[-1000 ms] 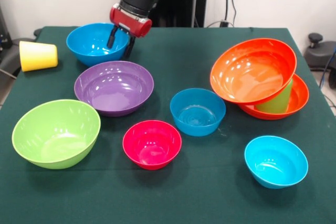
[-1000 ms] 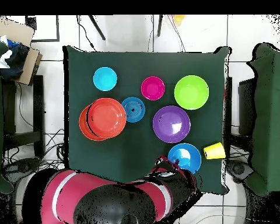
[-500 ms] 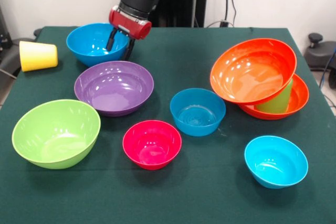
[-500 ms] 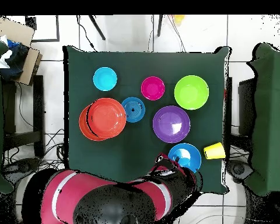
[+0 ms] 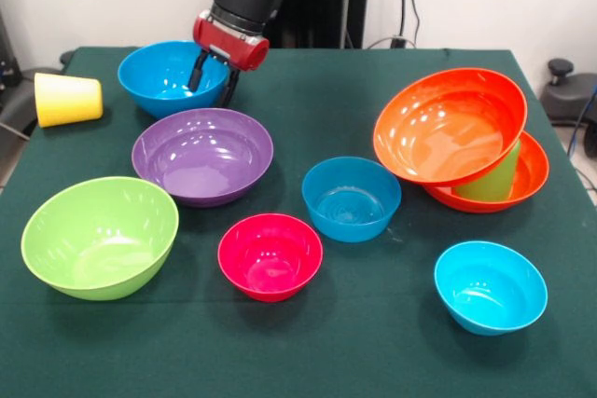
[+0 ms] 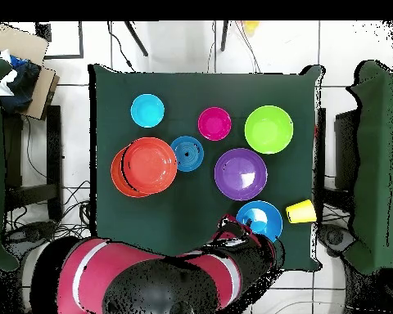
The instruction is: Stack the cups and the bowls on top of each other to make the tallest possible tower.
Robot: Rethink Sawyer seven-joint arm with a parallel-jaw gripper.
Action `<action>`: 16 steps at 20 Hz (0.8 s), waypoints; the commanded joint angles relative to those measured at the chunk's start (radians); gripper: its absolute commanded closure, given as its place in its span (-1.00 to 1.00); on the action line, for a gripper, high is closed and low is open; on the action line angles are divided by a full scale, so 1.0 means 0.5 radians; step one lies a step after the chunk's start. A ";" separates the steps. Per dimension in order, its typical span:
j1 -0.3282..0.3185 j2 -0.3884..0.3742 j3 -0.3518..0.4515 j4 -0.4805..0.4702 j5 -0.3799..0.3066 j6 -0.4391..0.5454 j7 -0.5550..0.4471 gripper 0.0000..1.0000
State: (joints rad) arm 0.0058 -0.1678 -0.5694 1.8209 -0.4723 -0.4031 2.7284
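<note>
In the front view, the red and black gripper (image 5: 211, 83) hangs at the right rim of the far-left glossy blue plastic bowl (image 5: 163, 76), its two dark fingers (image 5: 198, 72) spread apart, one inside the bowl and one outside the rim, clasping nothing. A yellow plastic tumbler (image 5: 67, 99) lies on its side at the left table edge. Nearer sit a purple bowl (image 5: 202, 155), a lime green bowl (image 5: 99, 236), a pink-red small bowl (image 5: 270, 255), a second blue bowl (image 5: 351, 198) and a small cyan bowl (image 5: 490, 286). At the right, an orange bowl (image 5: 449, 124) leans tilted on a light green cup (image 5: 494, 178), which stands in a lower orange bowl (image 5: 527, 179); most of the cup is hidden.

In the overhead view, the gripper (image 6: 232, 231) is largely covered by the arm and its opening is hard to make out; it sits at the blue bowl (image 6: 261, 217) beside the yellow tumbler (image 6: 300, 212). The tilted orange bowl (image 6: 150, 164) covers the cup entirely.
</note>
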 commanded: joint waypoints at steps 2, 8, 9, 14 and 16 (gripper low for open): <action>0.004 -0.007 0.239 -0.223 -0.019 0.054 -0.023 -1.00; 0.001 -0.014 0.248 -0.222 -0.025 0.064 -0.023 -1.00; 0.001 -0.014 0.248 -0.221 -0.026 0.065 -0.023 -1.00; -0.006 -0.022 0.256 -0.220 -0.039 0.079 -0.027 -1.00; -0.010 -0.027 0.262 -0.221 -0.045 0.087 -0.028 -1.00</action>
State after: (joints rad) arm 0.0058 -0.1711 -0.5694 1.8204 -0.4723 -0.4029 2.7284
